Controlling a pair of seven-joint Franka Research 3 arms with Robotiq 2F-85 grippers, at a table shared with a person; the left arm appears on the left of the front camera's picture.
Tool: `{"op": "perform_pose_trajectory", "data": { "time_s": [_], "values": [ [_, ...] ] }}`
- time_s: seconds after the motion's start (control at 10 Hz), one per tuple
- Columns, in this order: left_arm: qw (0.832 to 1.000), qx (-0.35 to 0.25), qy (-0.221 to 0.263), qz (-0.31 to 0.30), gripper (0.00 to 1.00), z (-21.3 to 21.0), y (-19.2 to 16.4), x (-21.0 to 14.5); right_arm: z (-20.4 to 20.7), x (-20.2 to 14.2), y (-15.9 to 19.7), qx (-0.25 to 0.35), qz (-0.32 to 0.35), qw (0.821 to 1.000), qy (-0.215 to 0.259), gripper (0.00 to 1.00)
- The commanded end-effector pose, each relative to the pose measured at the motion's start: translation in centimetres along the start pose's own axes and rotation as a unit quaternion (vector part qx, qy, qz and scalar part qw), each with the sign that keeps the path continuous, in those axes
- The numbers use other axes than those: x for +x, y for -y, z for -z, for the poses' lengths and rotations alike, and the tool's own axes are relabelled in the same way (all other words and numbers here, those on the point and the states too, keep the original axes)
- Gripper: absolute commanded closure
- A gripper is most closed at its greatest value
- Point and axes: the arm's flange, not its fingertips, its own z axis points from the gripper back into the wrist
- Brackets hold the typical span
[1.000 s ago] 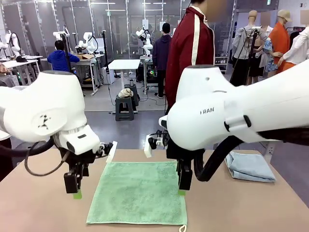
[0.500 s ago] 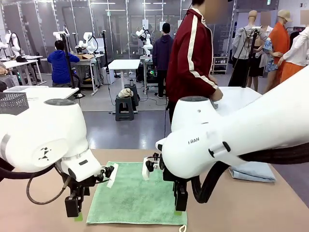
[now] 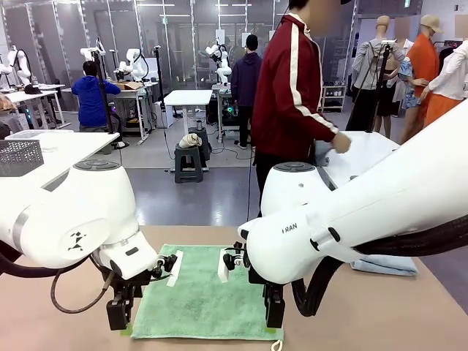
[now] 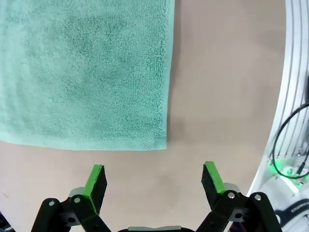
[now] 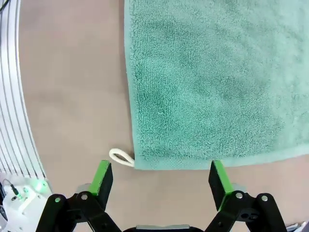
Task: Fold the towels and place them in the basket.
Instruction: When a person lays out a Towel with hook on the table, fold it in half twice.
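A spread towel point(image 3: 201, 292) lies flat on the surface point(image 3: 58, 322), mid-width, near the robot's edge. The left arm's fingers point(image 4: 95, 180) hang just before its near left corner, and the right arm's fingers point(image 5: 102, 176) just before its near right corner. A folded towel point(image 3: 384, 265) lies far right. A person point(image 3: 292, 95) stands behind.

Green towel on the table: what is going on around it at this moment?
The green towel lies flat and unfolded. The left end effector and right end effector hover open at its two near corners, gripping nothing. A blue towel lies farther right. The person stands beyond the table, turned aside.
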Motion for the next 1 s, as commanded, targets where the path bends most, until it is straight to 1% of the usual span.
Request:
{"op": "perform_pose_trajectory", "data": {
  "time_s": [0.0,0.3,0.4,0.6,0.9],
  "values": [
    [1.000,-0.002,-0.002,-0.002,0.00,0.2,0.2,0.0,0.0,0.2,-0.2,0.000,-0.003,1.000,-0.001,0.00],
    [1.000,-0.001,-0.001,-0.001,0.00,0.1,0.0,0.0,0.0,0.1,0.0,0.000,-0.001,1.000,0.000,0.00],
    [1.000,0.007,-0.001,0.010,0.00,0.1,0.0,0.0,-0.1,0.3,-0.1,0.000,0.009,1.000,-0.023,0.00],
    [1.000,0.017,0.014,0.015,0.00,0.7,-0.1,-0.4,0.6,-0.2,-0.3,-0.004,0.015,0.999,-0.028,0.00],
    [0.999,0.017,0.022,0.028,0.00,2.3,-0.8,-0.8,1.7,-0.5,-0.2,0.000,0.016,0.999,-0.030,0.00]
  ]
}}
